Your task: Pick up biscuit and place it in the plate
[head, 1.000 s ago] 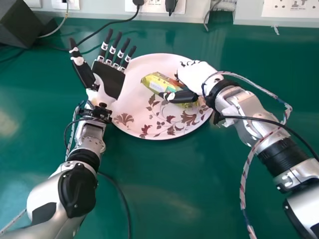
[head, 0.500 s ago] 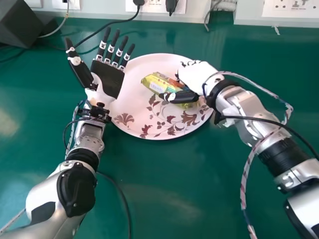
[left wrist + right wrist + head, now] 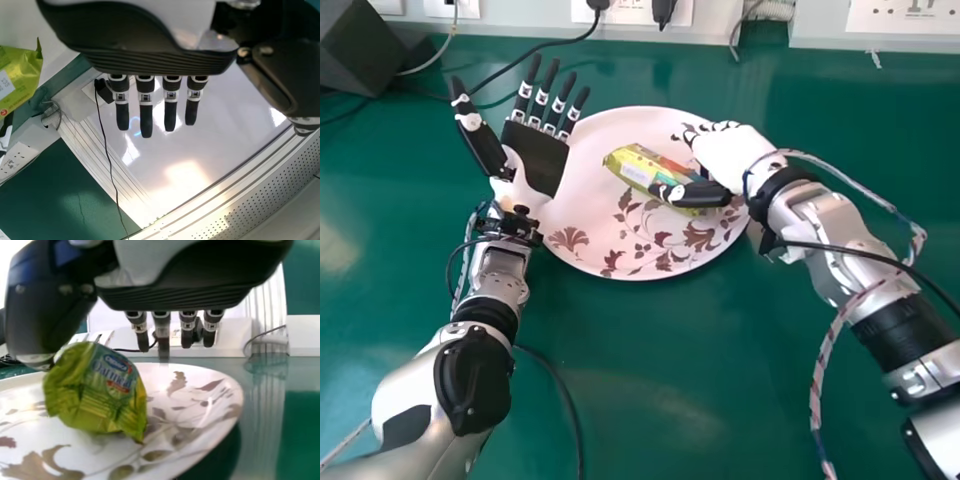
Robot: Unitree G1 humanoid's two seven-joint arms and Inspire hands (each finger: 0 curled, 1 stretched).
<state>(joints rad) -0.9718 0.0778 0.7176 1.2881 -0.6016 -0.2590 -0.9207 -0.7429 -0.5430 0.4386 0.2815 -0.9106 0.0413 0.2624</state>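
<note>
Green tbl [image 3: 670, 400] w/ wht wall [image 3: 530, 18]

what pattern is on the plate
The plate has reddish-brown leafy sprigs on pale pink, clearest in the head view.

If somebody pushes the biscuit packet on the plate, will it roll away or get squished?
The biscuit packet probably won't roll far, because its sides look crinkly and uneven. Its crumpled wrapper end would likely squash easily, though the long, straight middle looks stiffer. It might slide a bit, since the plate looks smooth.
</note>
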